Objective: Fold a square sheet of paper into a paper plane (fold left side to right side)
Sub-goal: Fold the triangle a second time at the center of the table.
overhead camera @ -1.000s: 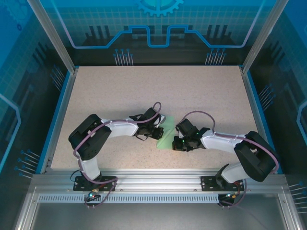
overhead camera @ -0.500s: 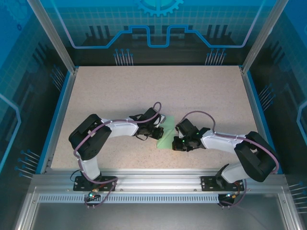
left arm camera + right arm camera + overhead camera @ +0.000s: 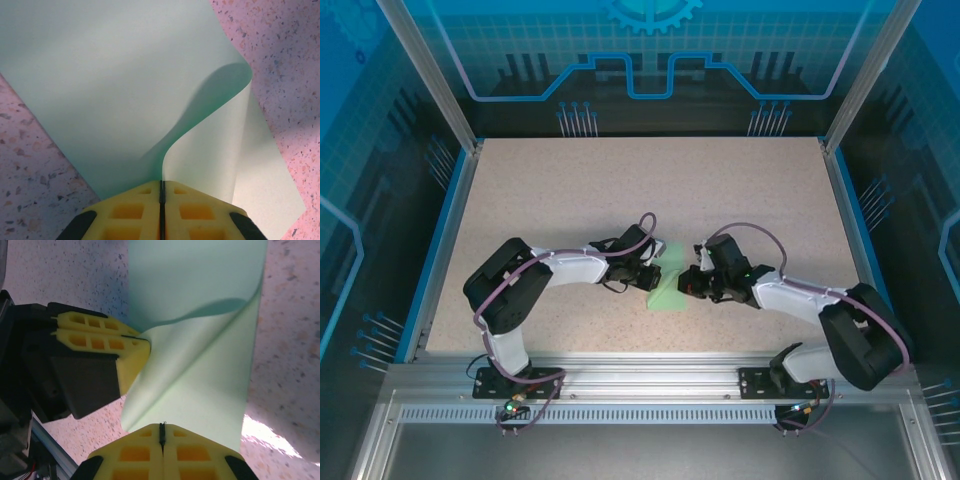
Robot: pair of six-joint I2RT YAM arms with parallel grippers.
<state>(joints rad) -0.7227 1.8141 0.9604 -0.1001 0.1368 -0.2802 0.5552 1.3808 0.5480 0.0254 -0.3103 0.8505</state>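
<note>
The right tool (image 3: pixel 692 283), clenched, has shifted farther up along the sheet (image 3: pixel 669 291) (perhaps pinching its edge). The left tool (image 3: pixel 161 184) keeps gripping the sheet's curled-over side, so the fold looks half-made.

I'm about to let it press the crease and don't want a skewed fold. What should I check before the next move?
1. Left gripper shut on the sheet: ok.
2. Right gripper shut, tips at the sheet's edge: ok. Whether it pinches or only presses: cannot tell.
3. Folded-over edge lined up with the opposite edge: cannot tell.
4. Fold pressed flat: not ok, the sheet bows up in a loop.
5. Sheet untorn: ok, no tear shows.
</note>
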